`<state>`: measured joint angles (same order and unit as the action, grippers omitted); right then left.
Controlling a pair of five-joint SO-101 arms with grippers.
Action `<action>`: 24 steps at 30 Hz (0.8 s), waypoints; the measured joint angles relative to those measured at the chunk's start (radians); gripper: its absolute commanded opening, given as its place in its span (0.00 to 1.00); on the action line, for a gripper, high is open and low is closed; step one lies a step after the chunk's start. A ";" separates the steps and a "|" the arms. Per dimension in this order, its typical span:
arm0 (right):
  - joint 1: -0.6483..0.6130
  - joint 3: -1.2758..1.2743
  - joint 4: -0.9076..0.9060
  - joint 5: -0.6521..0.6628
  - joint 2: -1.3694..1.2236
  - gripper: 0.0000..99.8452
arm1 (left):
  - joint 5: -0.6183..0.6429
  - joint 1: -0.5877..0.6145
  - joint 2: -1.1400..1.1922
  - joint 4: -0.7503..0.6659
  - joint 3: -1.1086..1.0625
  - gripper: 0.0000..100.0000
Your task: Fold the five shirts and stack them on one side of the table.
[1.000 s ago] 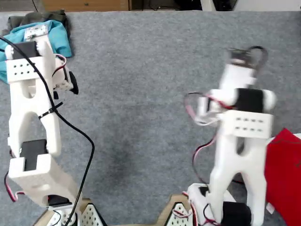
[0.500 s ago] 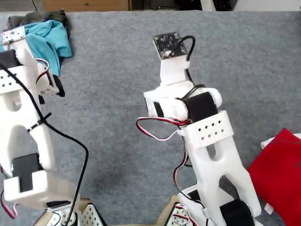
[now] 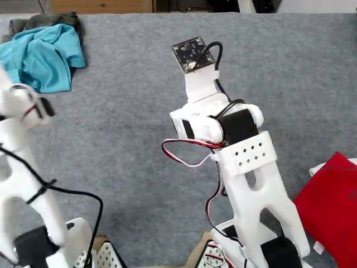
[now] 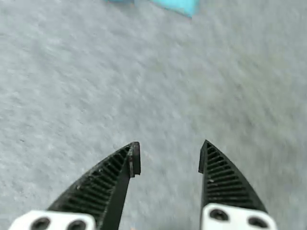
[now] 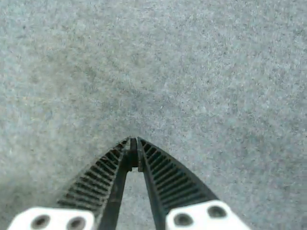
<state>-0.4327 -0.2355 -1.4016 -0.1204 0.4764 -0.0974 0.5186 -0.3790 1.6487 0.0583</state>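
Far beyond left hand (image 4: 169, 158), teal shirt (image 4: 182, 5)

A crumpled teal shirt (image 3: 42, 56) is lying in a loose heap at the far left corner of the tabletop (image 3: 128, 123), overlapping a dark grey-green shirt (image 3: 33, 21) bunched behind it. A red shirt (image 3: 332, 206) is lying flat and folded at the right edge, near the front corner.

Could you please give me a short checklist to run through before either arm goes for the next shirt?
1. Left jaws open and empty: ok.
2. Right jaws open: not ok, shut over the table.
3. Teal shirt clear of both arms: ok.
4. Teal shirt folded: not ok, crumpled.
5. Red shirt folded: cannot tell, cut off at the picture's edge.
6. Five shirts counted: cannot tell.
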 measured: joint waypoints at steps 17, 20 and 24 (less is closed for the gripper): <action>0.063 0.028 0.002 0.071 -0.141 0.01 | -0.035 0.213 0.609 -0.361 0.311 0.21; 0.063 0.094 0.002 0.071 -0.218 0.01 | 0.000 0.199 0.766 -0.368 0.456 0.21; 0.063 0.155 0.002 0.071 -0.301 0.01 | 0.038 0.132 0.956 -0.371 0.638 0.21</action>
<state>-0.3698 -0.0806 -1.4001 -0.0499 0.1757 -0.0591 0.6506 0.5769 1.2774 0.6966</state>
